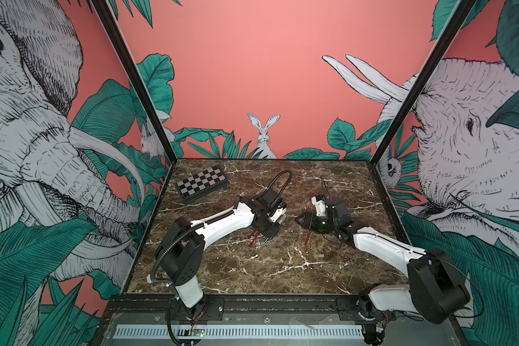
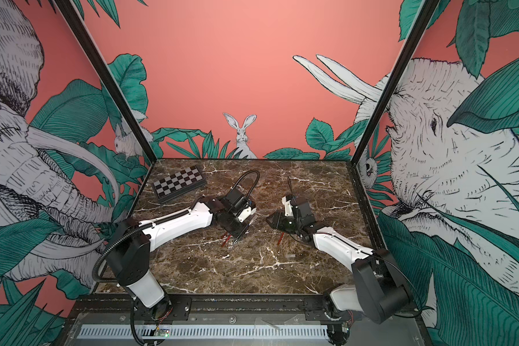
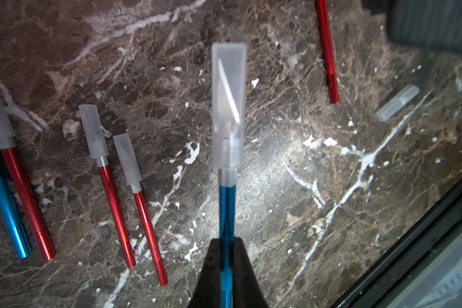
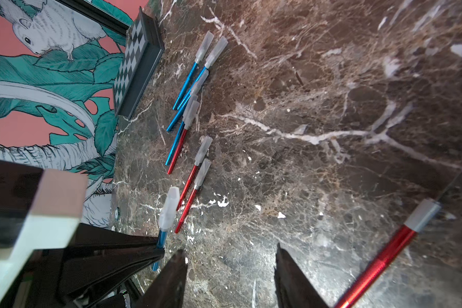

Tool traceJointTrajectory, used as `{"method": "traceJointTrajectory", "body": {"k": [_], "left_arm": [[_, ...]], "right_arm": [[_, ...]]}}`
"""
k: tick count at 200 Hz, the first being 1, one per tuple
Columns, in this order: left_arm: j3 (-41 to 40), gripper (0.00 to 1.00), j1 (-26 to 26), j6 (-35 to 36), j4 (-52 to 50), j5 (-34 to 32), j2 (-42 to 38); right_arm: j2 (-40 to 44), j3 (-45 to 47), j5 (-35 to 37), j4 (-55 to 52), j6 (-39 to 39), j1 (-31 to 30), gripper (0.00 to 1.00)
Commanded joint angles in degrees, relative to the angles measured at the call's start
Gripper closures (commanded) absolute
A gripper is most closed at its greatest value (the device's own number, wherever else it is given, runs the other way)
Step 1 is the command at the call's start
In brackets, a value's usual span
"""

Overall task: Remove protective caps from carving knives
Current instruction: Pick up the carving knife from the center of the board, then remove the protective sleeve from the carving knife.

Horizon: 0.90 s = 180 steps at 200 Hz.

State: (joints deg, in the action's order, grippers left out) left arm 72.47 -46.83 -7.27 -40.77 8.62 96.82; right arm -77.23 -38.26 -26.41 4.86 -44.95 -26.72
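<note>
While the brown marble table (image 1: 252, 269), veined in white and glossy, takes up the lower middle of both top views, a flat rectangular board (image 1: 202, 184) checkered black and silver lies near its far left corner. Over the middle of the stone the two arms face each other. The left gripper (image 3: 226, 248) has its black wedge-shaped fingers pressed together on the blue knife (image 3: 226, 208), pinching the smooth metallic handle low down. That knife's long axis runs straight out along the gripper's own line, its capped end pointing away from the jaws. Its cap (image 3: 228, 106) is a clear, flat-sided plastic sleeve through which the slanted blade shows, seated over a knurled silver collar. The right gripper (image 4: 230, 253) has its dark fingers spread, with only bare marble between them. On the table between the board and the grippers lies a loose row of capped knives (image 4: 188, 184), thin pencil-like rods lying roughly parallel with their caps all turned the same way; the blue ones are nearer the board, the red ones nearer the grippers. Just beside the right gripper a red knife (image 4: 379, 264) with a finely ribbed handle lies uncapped, its grey collar and thin blade bare. A loose cap (image 3: 398, 102) lies apart on the stone, near the front edge.
</note>
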Motion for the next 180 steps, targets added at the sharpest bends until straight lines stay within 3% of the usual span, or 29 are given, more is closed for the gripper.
{"method": "traceJointTrajectory", "body": {"k": [1,180], "left_arm": [[0.9,0.91,0.0,-3.7,1.5,0.2,-2.2],[2.2,0.91,-0.3,-4.3,2.9,0.3,-0.7]], "right_arm": [[-1.0,-0.8,-0.5,5.5,-2.9,-1.3,0.5],[-11.3,-7.7,1.3,15.0,-9.1,-4.9,0.62]]}}
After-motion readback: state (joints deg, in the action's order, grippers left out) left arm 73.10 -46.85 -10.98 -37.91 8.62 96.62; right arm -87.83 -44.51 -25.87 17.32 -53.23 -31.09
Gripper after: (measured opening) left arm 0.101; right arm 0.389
